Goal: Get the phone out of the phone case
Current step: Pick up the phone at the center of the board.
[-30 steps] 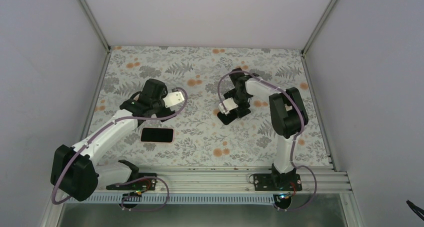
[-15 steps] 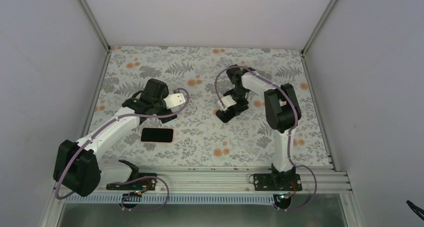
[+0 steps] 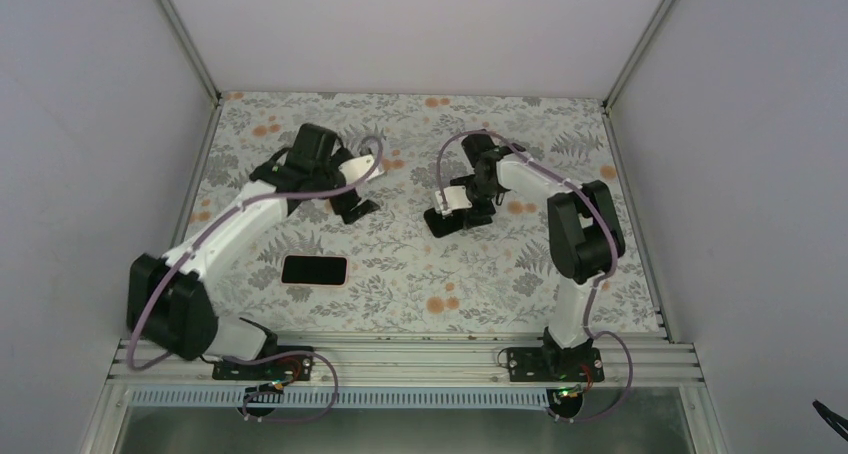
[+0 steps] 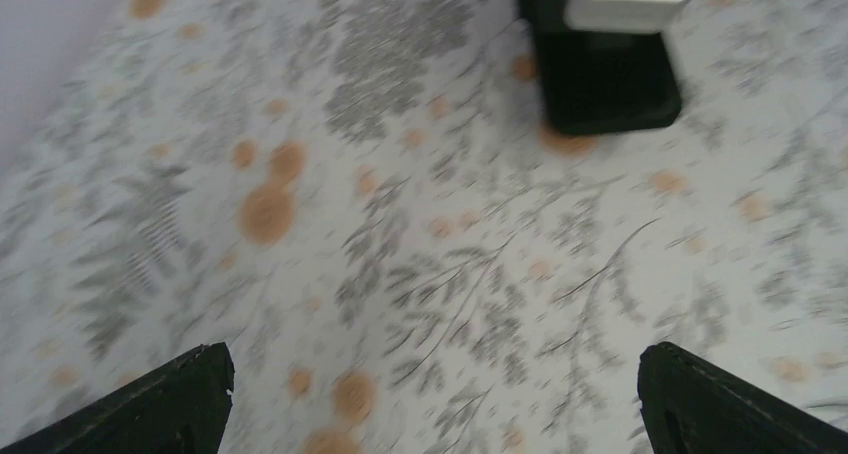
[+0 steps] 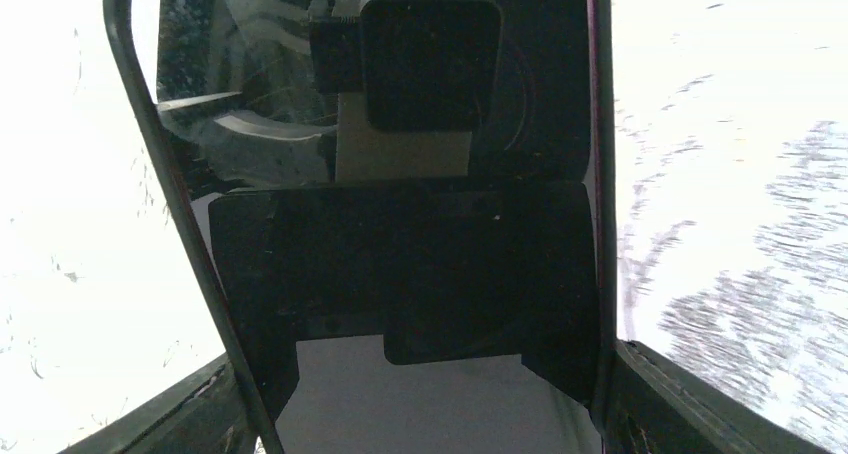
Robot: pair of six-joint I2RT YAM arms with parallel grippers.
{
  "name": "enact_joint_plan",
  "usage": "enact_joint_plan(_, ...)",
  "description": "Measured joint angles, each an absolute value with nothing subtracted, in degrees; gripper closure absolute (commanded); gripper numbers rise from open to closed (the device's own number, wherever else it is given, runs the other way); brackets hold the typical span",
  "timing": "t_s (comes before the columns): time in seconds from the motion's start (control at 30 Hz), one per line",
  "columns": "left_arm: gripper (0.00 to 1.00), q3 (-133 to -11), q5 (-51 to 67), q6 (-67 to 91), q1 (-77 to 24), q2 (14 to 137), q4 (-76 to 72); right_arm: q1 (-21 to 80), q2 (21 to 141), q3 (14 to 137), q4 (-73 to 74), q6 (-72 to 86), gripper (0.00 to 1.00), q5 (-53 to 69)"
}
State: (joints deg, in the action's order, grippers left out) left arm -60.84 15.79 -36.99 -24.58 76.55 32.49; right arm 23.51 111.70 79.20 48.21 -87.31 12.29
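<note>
The right fingers (image 5: 690, 404) are clamped on the glossy black phone (image 3: 446, 224), propping its end on the surface (image 3: 400, 264) well beyond and right of the pink-rimmed case (image 3: 314, 270). The two look already separated. The left fingers (image 4: 170, 399), spread apart and empty, hover beyond the case, probably to leave room.

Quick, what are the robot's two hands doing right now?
Left gripper: open, holding nothing.
Right gripper: closed on what looks like the black phone.
</note>
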Motion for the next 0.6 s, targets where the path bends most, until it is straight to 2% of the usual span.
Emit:
enact_joint_plan(0.3,0.00,-87.1,38.2,-37.0,-24.4,101.3,53.1,23.6,103.0,74.9,38.1,-76.2,0.36,16.2)
enact_joint_plan(0.6,0.00,-95.5,45.3,-33.1,-23.8,107.0,60.7,24.8,100.5,74.2,32.3,-69.6,0.36,16.4)
